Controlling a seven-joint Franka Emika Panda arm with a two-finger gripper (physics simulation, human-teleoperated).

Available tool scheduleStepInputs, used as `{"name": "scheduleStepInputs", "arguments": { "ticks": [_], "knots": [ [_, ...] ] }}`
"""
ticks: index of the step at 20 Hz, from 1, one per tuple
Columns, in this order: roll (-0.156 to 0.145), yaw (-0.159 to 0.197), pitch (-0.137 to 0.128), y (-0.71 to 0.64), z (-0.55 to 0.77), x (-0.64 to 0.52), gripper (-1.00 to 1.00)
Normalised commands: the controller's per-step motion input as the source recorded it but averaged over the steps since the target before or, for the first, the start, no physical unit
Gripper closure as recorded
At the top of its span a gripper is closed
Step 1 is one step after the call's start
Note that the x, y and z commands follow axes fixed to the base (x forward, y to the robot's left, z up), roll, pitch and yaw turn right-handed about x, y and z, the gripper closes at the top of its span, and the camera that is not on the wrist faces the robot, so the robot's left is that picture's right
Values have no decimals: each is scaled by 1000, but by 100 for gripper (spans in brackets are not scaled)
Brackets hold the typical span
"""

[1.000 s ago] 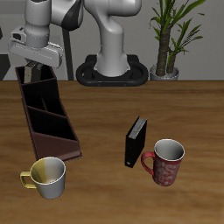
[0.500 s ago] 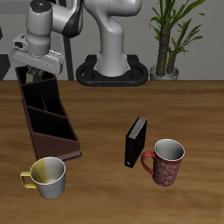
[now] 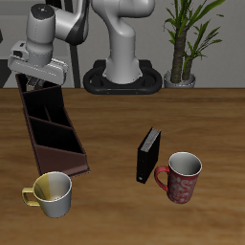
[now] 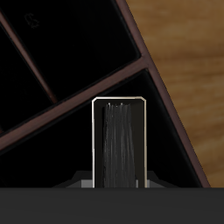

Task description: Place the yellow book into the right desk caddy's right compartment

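Gripper (image 3: 38,84) hangs over the right desk caddy (image 3: 55,134), jaws clamped on the yellow book (image 4: 118,144), held upright inside the right compartment (image 4: 131,114); other cells look bare.

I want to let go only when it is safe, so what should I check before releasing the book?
1. Yellow book held by the gripper: ok, it hangs edge-on in the wrist view.
2. Book inside the right compartment: ok, it sits on the end-cell side of the divider.
3. Book upright: ok.
4. Lower edge inside the right desk caddy: ok.
5. Fingers clear of the caddy's walls: cannot tell.
6. Black book out of the way: ok, it stands apart from the caddy.
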Motion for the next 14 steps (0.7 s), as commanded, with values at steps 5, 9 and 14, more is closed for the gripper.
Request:
{"name": "scheduleStepInputs", "arguments": {
  "ticks": [5,9,14],
  "knots": [
    [-9,-6,9,-21,39,-23,-100],
    [-14,-9,-12,-40,156,-38,-100],
    [3,3,-30,37,192,-10,-100]
  ]
}}
